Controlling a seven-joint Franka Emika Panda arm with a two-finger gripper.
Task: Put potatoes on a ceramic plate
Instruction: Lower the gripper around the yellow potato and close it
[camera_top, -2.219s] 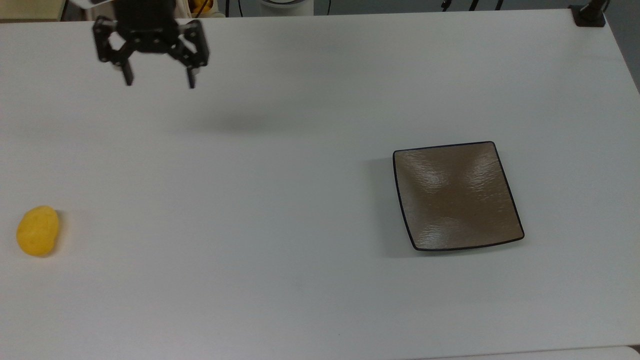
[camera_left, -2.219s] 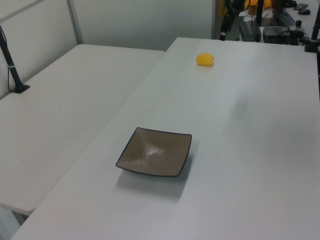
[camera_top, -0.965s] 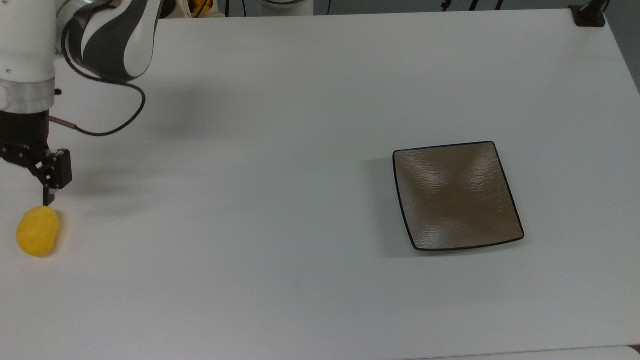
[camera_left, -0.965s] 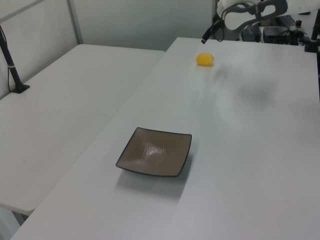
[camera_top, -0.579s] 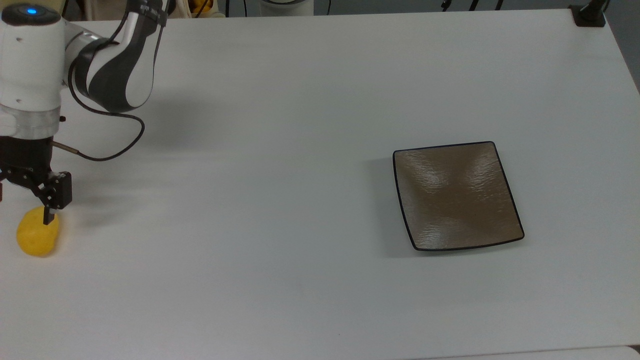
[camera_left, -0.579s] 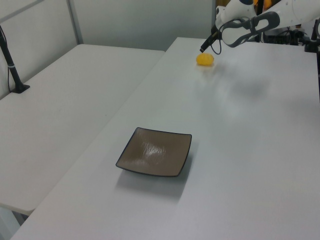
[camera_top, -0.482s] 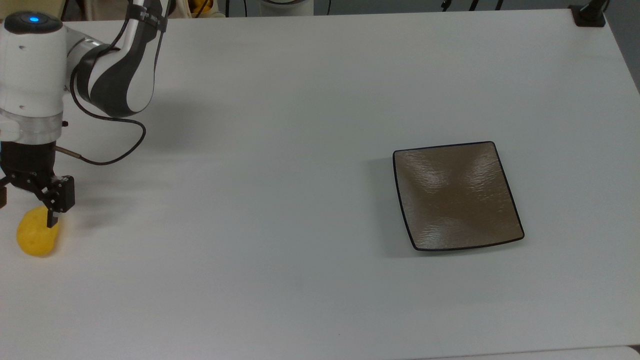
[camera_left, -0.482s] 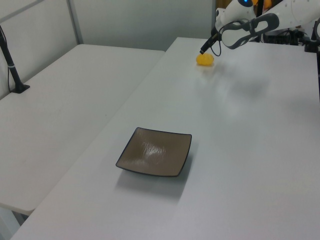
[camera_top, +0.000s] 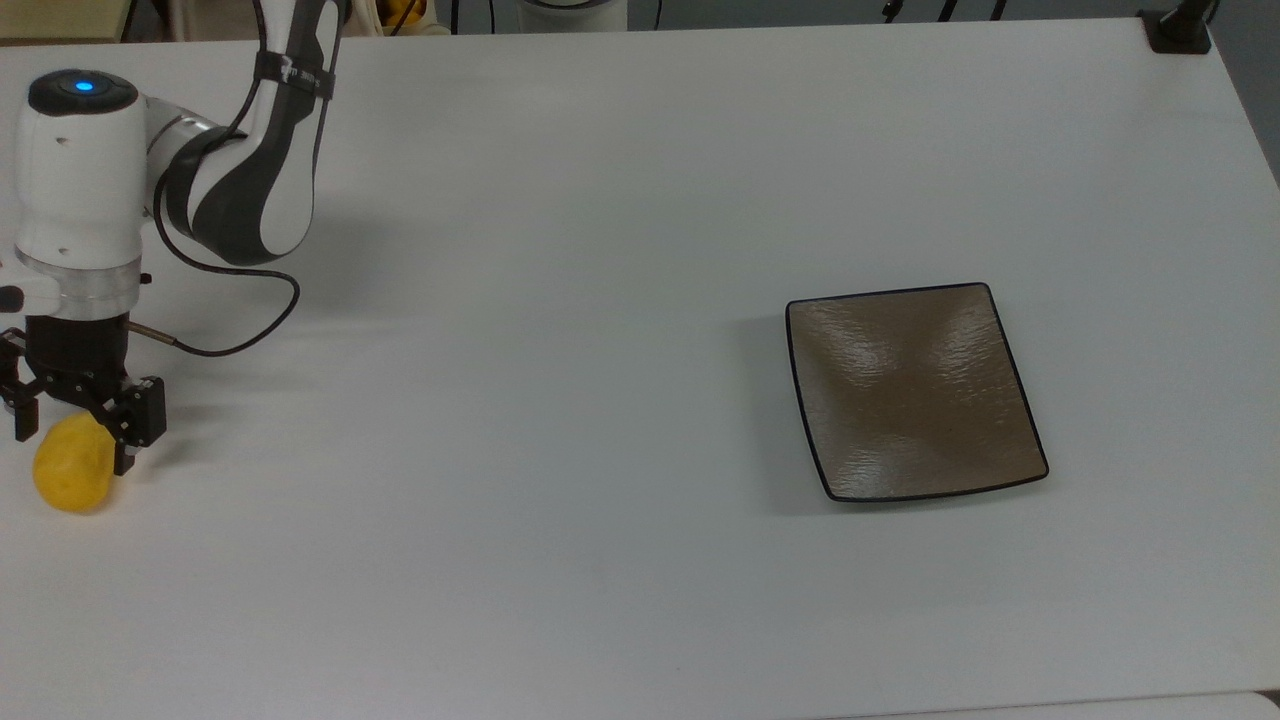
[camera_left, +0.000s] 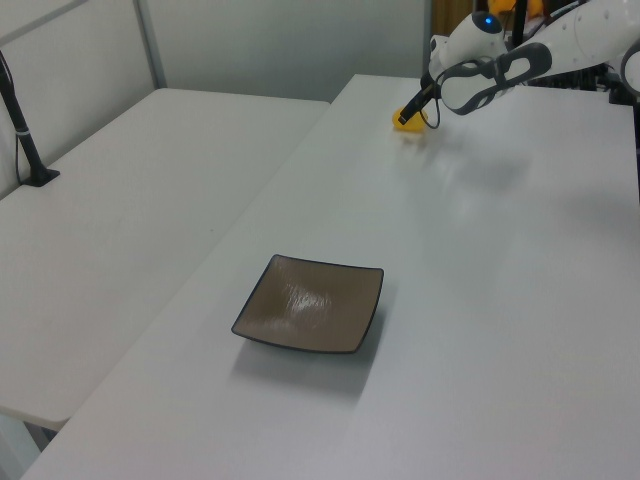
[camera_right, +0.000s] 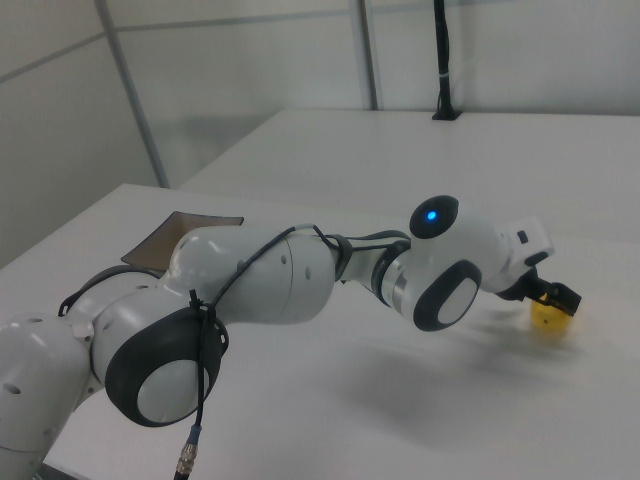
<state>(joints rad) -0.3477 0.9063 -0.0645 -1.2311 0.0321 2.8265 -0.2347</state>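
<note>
We are lowering the black two-finger hand over the bright yellow, lumpy, plastic-looking potato, which is lying on the white counter directly under the hand. The hand is spread open, one finger on the potato's side toward the top view's right, the other finger on the side toward the top view's left. The potato is sitting between them, not gripped yet, as far as we can judge. In the left view the hand is covering part of the potato; in the right view the potato is peeking out just below the hand.

The square brownish-grey glossy ceramic plate with the thin dark rim is sitting well apart from the hand, far toward the top view's right, with nothing on it.

Risks from here, in our judgement:
- The potato is smooth and rounded, so closing off-centre could squirt it out sideways or roll it away.
- It is lying near the picture edge at the top view's left, so a nudge could push it out of that view.
- Going too low could jam the fingertips into the counter.
- The carry to the plate is long, so a shallow pinch could let go midway.
- The plate is glossy and curved, so releasing from high up could make the potato bounce or roll off.
</note>
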